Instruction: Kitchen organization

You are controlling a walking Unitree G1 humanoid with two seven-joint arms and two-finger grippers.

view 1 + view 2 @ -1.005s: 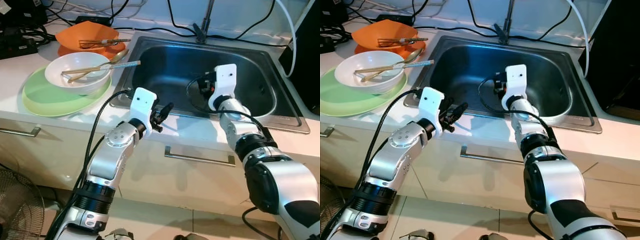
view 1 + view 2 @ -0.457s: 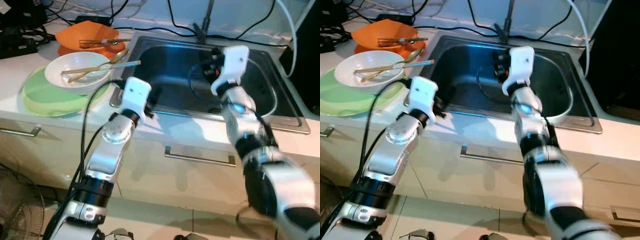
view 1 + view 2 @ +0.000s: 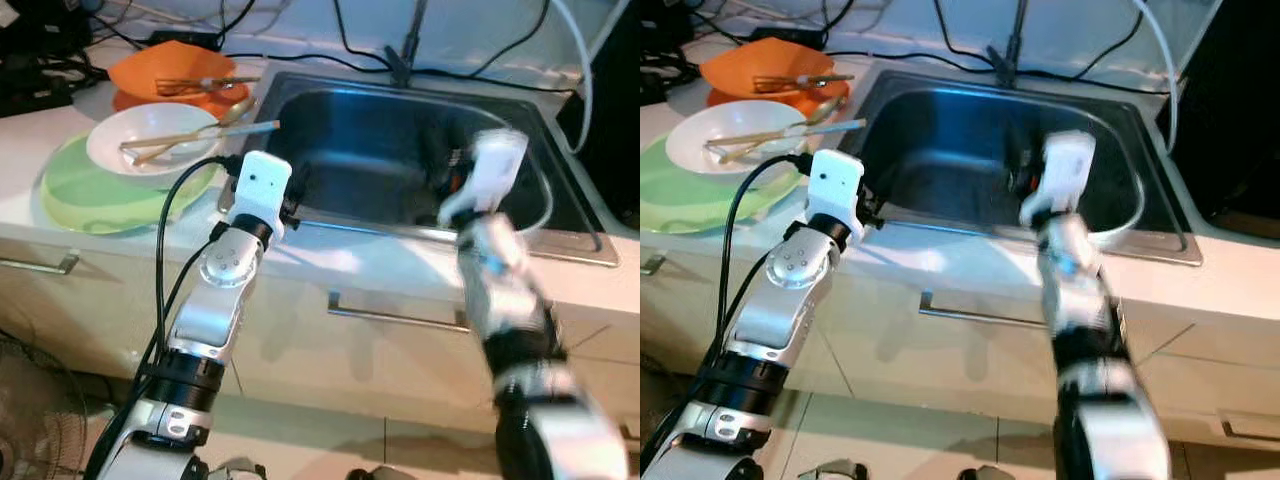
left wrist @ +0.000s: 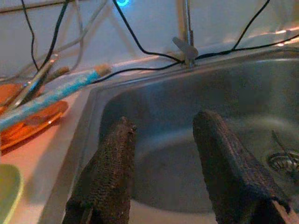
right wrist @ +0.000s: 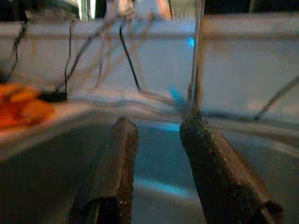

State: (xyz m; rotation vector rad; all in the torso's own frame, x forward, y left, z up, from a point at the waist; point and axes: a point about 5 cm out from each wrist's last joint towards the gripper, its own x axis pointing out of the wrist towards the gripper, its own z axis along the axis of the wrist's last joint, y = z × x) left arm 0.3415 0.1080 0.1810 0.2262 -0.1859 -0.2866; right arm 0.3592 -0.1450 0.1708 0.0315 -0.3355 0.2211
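Note:
A white bowl (image 3: 150, 150) holding chopsticks and a spoon sits on a green plate (image 3: 85, 190), left of the steel sink (image 3: 330, 222). Behind them an orange dish (image 3: 165, 72) carries more chopsticks. My left gripper (image 4: 164, 120) hovers at the sink's front left corner, just right of the bowl, open with nothing between its fingers (image 4: 114, 163). A blue-handled chopstick (image 4: 51, 95) juts from the bowl toward it. My right gripper (image 5: 159, 122) is over the sink basin, blurred in the eye views, and open with nothing held.
The faucet (image 3: 410, 45) stands at the sink's back rim, and a drain (image 4: 282, 161) lies in the basin floor. Black cables (image 3: 300, 55) run along the backsplash. Drawer handles (image 3: 395, 312) sit under the counter edge. A fan (image 3: 35, 420) stands on the floor at lower left.
My left gripper rose and shifted left to the sink's front left corner. The right arm lifted, then swung right over the basin and is blurred now.

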